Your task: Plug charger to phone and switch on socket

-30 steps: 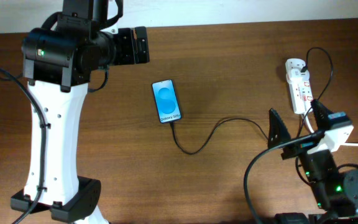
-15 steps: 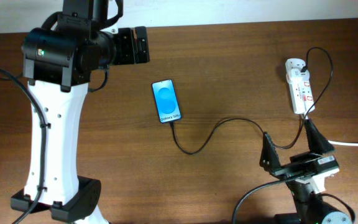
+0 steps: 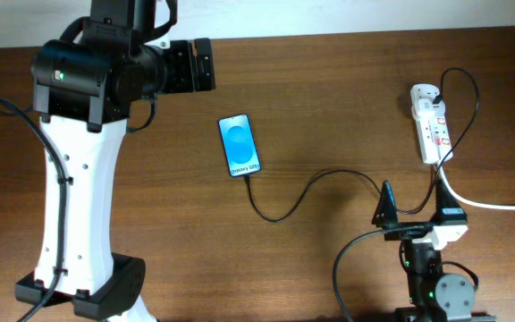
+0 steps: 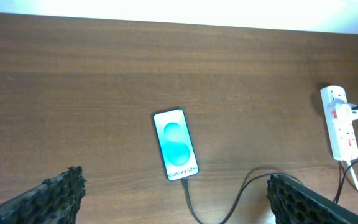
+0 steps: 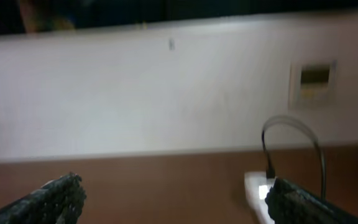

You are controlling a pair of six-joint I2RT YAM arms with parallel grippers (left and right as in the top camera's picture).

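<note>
Handling the charger [image 3: 333,173] calls for care — its thin black cable is light and limp, best gripped just behind the plug tip, which meets the bottom edge of the phone [image 3: 240,145]; whether it is seated I cannot tell. The phone lies flat in the middle of the tabletop [image 3: 329,98], slick, easily nudged. The socket [image 3: 430,125] sits far right, rigid. The right gripper [image 3: 412,210], jaws apart, hovers over the cable's slack — a snag risk; the left gripper [image 3: 199,64], jaws apart, hangs well clear.
</note>
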